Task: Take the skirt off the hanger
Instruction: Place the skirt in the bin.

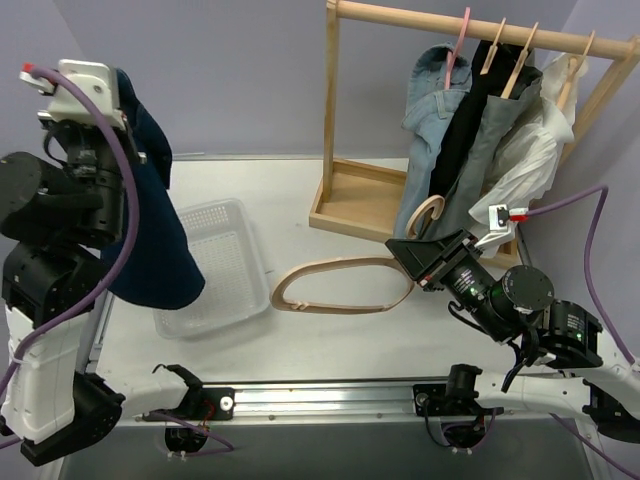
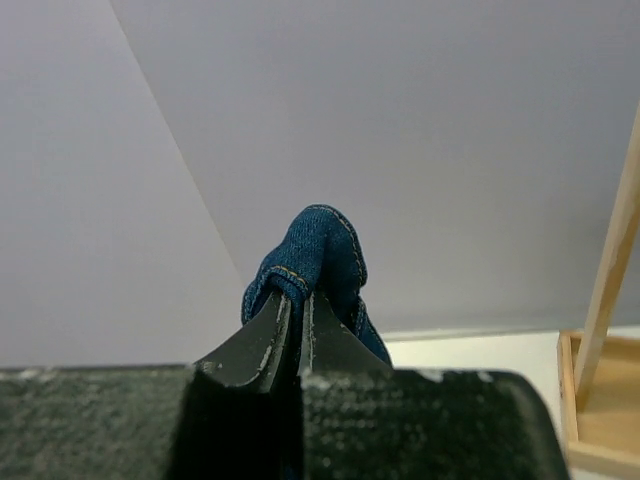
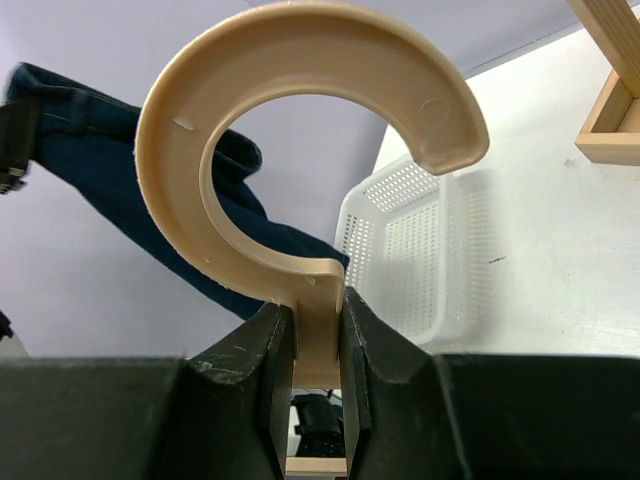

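The skirt (image 1: 155, 230) is a dark blue denim garment that hangs free at the far left, off the hanger. My left gripper (image 1: 120, 95) is raised high and shut on a bunched fold at its top edge (image 2: 320, 250), with the jaws (image 2: 297, 300) pressed together on the cloth. The pale tan hanger (image 1: 345, 263) is bare and held over the table's middle. My right gripper (image 1: 408, 258) is shut on its neck just below the big curved hook (image 3: 300, 40). The skirt (image 3: 110, 170) also shows behind that hook. The right gripper (image 3: 318, 310) grips the neck squarely.
A white perforated basket (image 1: 225, 215) sits on the table under the hanging skirt. A wooden rack (image 1: 340, 100) stands at the back right, holding light-blue denim (image 1: 430, 90), black (image 1: 470, 130), grey (image 1: 500, 130) and white (image 1: 530, 160) garments. A pink hanger (image 1: 458, 45) hangs there too.
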